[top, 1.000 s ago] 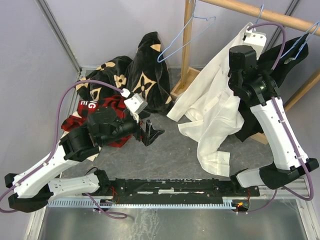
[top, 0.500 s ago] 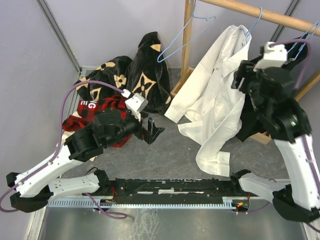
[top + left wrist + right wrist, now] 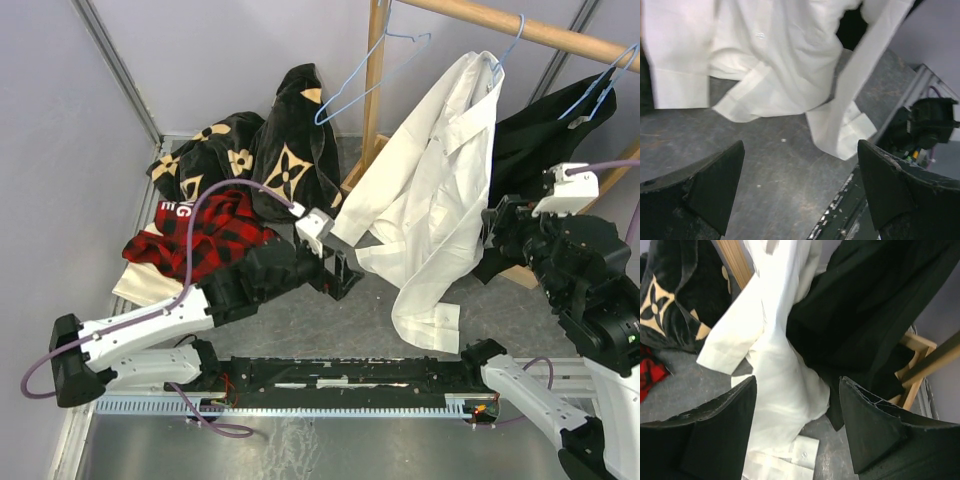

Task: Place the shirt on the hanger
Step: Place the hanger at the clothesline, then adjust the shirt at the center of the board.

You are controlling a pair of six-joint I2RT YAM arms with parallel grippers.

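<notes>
A: The fingers?
B: Left fingers [image 3: 710, 190] spread, empty; shirt [image 3: 440, 190] trails on the bench [image 3: 765, 165] just ahead. Right fingers [image 3: 715, 440] spread too, shirt ahead.
A: Handling?
B: Probably light, limp; the collar looks like the best grip, beyond on the hanger [image 3: 516, 32].

**Setting:** robotics lab test cell.

**Evidence:**
- Left arm [image 3: 150, 325] and right arm [image 3: 590, 290], white and black, bolted to a black mounting rail [image 3: 340, 375] at the near edge of a scuffed grey desk [image 3: 330, 320].
- Loose purple cables [image 3: 190, 240].
- Plain pale wall panels [image 3: 230, 50] in bare aluminium framing [image 3: 115, 65], far and left.

**Staged props:**
- Rough wooden clothes rail [image 3: 520, 30], far right, with an empty wire hanger [image 3: 345, 99] and a hung white shirt [image 3: 440, 170].
- Heap of garments [image 3: 250, 150], far left.
</notes>
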